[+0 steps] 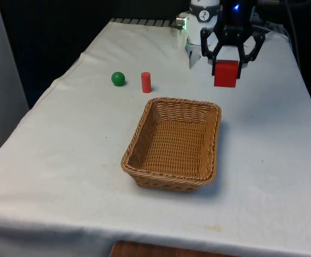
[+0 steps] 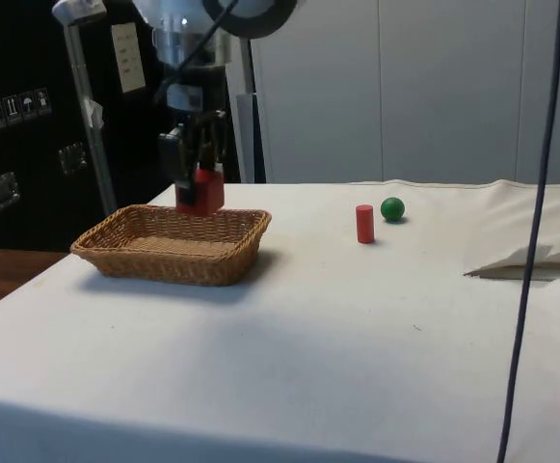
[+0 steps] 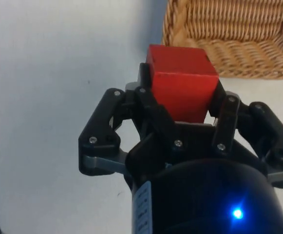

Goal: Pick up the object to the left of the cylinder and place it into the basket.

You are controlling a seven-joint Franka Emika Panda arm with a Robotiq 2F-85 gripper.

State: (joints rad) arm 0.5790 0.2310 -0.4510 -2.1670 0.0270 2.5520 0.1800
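Observation:
My black gripper (image 1: 226, 68) is shut on a red cube (image 1: 226, 74), held in the air above the cloth behind the far right corner of the wicker basket (image 1: 144, 115). From the side, the cube (image 2: 200, 191) hangs in front of the basket's (image 2: 178, 265) far rim. The wrist view has the cube (image 3: 181, 80) clamped between the fingers (image 3: 151, 114), with the basket's rim (image 3: 219, 51) close ahead. A red cylinder (image 1: 146, 82) stands upright on the cloth, and a green ball (image 1: 118, 78) lies just to its left in the front view.
The basket sits mid-table with nothing inside it. The cylinder (image 2: 363, 223) and ball (image 2: 392, 208) stand apart from the basket, toward the front view's left. A folded edge of cloth (image 2: 530, 262) lies at the side view's right.

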